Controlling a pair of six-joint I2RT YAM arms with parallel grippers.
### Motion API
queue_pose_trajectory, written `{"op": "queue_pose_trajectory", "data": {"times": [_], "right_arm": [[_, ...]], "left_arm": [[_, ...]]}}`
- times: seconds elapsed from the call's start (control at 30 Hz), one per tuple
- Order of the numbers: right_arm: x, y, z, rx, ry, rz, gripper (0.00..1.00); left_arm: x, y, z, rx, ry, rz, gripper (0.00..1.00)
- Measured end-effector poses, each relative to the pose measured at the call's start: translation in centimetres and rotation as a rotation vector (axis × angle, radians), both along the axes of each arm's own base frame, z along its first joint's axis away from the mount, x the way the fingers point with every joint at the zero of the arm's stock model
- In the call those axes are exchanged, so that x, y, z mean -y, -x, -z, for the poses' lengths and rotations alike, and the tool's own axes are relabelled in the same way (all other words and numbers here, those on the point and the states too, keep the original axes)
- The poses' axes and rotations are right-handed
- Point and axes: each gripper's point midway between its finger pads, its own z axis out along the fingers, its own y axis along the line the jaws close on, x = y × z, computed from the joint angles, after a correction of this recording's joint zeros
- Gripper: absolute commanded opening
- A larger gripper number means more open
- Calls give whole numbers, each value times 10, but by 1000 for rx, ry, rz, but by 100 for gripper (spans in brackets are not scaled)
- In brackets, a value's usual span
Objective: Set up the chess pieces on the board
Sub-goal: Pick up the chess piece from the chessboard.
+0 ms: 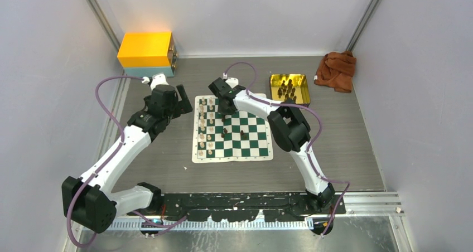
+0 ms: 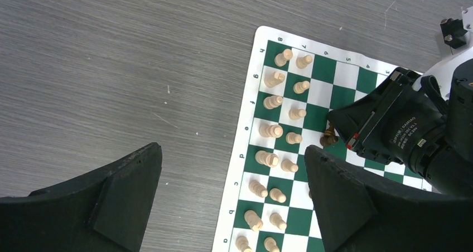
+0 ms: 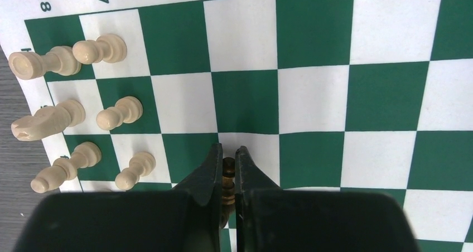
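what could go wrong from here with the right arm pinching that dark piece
The right gripper pinches the dark piece near its fingertips, so it may slip or twist when lifted. The cream pieces stand close beside the fingers; a sideways swing could topple them.

You see the board (image 1: 251, 143) on the counter (image 1: 346, 151), two rows of chess pieces (image 1: 206, 130) along its left edge, a tray (image 1: 304, 85) behind its right corner, a cloth (image 1: 336, 71) right of that.
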Motion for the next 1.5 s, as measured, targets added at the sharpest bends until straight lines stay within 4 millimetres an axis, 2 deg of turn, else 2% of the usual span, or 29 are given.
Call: {"op": "queue_pose_trajectory", "data": {"times": [1.17, 1.5], "right_arm": [[12, -17, -3, 152, 117, -100, 1], [9, -9, -9, 230, 144, -150, 1]], "left_arm": [[2, -2, 12, -34, -4, -2, 99], [2, -3, 13, -38, -6, -2, 99]]}}
